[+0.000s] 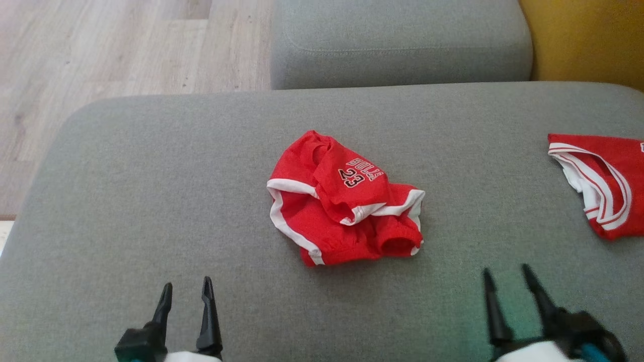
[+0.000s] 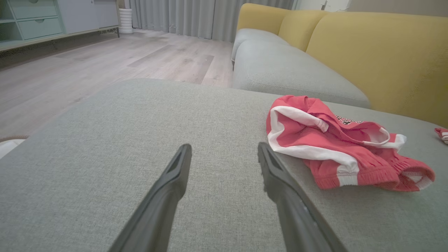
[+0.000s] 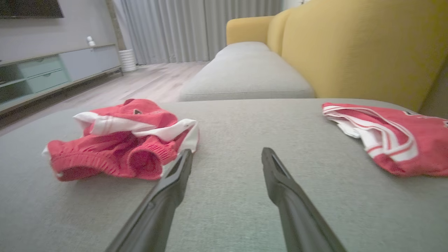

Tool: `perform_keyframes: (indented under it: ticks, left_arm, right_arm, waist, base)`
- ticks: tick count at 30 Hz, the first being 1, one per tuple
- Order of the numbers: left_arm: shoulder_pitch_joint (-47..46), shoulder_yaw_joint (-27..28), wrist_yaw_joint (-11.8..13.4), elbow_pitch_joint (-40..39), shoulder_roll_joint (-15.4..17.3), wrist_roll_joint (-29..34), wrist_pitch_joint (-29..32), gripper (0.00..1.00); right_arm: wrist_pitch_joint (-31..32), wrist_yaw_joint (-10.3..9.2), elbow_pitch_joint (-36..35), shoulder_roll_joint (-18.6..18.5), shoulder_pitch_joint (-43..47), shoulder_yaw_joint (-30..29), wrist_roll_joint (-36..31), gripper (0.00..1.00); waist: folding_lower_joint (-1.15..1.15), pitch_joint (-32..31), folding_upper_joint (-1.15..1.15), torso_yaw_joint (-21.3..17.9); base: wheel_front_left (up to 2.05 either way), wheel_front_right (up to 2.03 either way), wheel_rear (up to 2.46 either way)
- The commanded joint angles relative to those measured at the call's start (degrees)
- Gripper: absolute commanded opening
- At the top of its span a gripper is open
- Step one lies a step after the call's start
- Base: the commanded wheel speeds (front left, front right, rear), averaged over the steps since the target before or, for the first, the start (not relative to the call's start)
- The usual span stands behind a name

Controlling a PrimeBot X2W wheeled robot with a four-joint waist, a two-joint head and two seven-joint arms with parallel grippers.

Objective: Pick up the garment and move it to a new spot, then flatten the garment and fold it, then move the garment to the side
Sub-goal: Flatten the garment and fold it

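Head view: a red garment (image 1: 347, 201) with white trim and the number 23 lies crumpled near the middle of a grey cushion (image 1: 151, 176), its elastic waistband bunched toward the near edge. The left gripper (image 1: 187, 282) sits over the near edge to the garment's left, its fingers spread wide and holding nothing. The right gripper (image 1: 505, 269) sits over the near edge to the garment's right, its fingers likewise parted and empty. Neither gripper touches the cloth. A second red piece, a jersey (image 1: 604, 181) with white striped trim, lies well apart toward the cushion's right side, cut off by the frame. In the right wrist view the garment's white hem lies just beside the tip of one finger (image 3: 182, 168).
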Motion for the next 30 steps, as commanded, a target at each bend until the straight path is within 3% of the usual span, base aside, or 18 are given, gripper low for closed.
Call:
perform_keyframes:
  ticks: [1,7,18,22,30]
  left_arm:
    - [-2.0,2.4,0.0,-2.1,-0.5,0.4,-0.7,1.0]
    - [-2.8,2.4,-0.8,-2.1,-0.8,0.7,-0.7,1.0]
    - [-8.0,-2.0,0.0,-1.7,-0.9,-1.9,-0.7,1.0]
    - [-9.0,-2.8,0.5,-1.6,-0.9,-2.4,-0.7,1.0]
    - [-9.9,-3.3,1.3,-1.6,-0.9,-2.9,-0.7,1.0]
  right_arm:
    - [0.1,0.39,-1.6,-0.4,-2.0,2.7,-1.3,1.0]
    - [7.6,0.39,-1.1,-0.7,-11.0,12.8,-5.1,1.0]
    - [21.9,0.39,8.2,-7.7,-28.8,27.3,-3.1,1.0]
    - [22.9,0.39,9.1,-10.4,-32.5,30.7,-1.6,1.0]
    - [23.8,0.39,10.0,-12.3,-36.3,35.0,0.3,1.0]
  waist:
    - [0.0,0.3,0.0,-0.1]
    - [0.0,2.5,0.0,-0.1]
    - [0.0,8.0,0.0,4.5]
    - [0.0,9.2,0.0,5.7]
    - [0.0,9.9,0.0,6.6]
  base:
    - [0.0,0.0,0.0]
    - [0.0,0.0,0.0]
    - [0.0,0.0,0.0]
    - [0.0,0.0,0.0]
    - [0.0,0.0,0.0]
